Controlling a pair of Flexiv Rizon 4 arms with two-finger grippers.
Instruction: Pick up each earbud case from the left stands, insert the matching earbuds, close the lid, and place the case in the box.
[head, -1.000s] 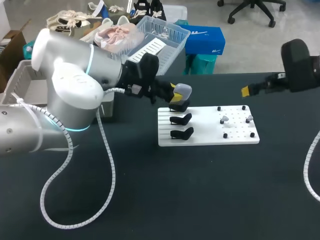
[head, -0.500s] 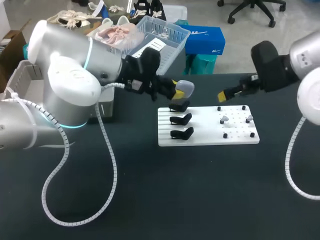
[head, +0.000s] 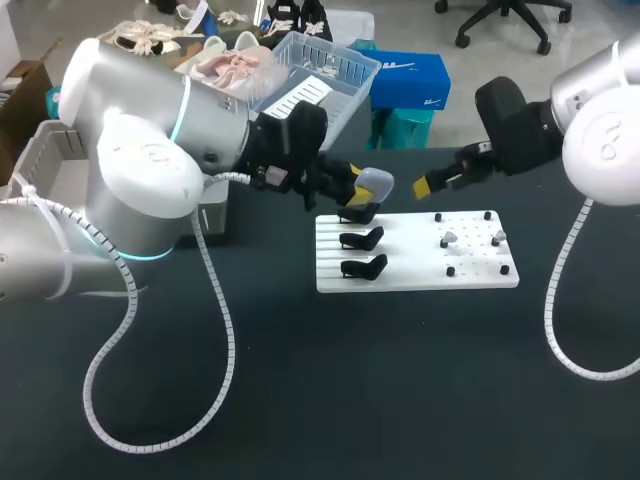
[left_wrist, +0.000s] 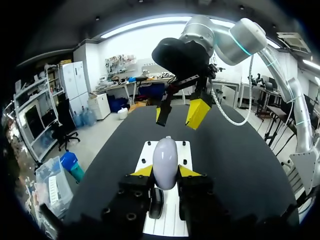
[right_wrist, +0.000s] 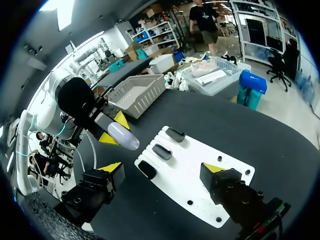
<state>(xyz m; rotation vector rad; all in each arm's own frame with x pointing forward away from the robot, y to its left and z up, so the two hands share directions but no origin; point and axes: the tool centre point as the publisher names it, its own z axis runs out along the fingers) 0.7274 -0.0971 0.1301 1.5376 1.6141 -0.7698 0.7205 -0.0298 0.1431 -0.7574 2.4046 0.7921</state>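
My left gripper (head: 360, 188) is shut on a pale lavender earbud case (head: 374, 183), held in the air just above the far black stand (head: 360, 213). In the left wrist view the case (left_wrist: 165, 157) stands upright between the yellow tips. Two more black stands (head: 363, 239) (head: 365, 267) sit bare on the white board (head: 400, 278). Small earbuds (head: 450, 238) (head: 498, 237) rest among black pegs on the board's right half. My right gripper (head: 430, 184) hangs open over the board's far edge, a short way right of the case, and faces it (right_wrist: 123, 136).
A grey bin (head: 45, 160) stands at the table's left edge. A white slatted basket (head: 320, 75) is at the table's back. My left arm's white cable (head: 215, 330) loops over the dark tabletop.
My right arm has swung in from the right toward the case, its gripper still open. The left gripper has shifted the case slightly to the right.
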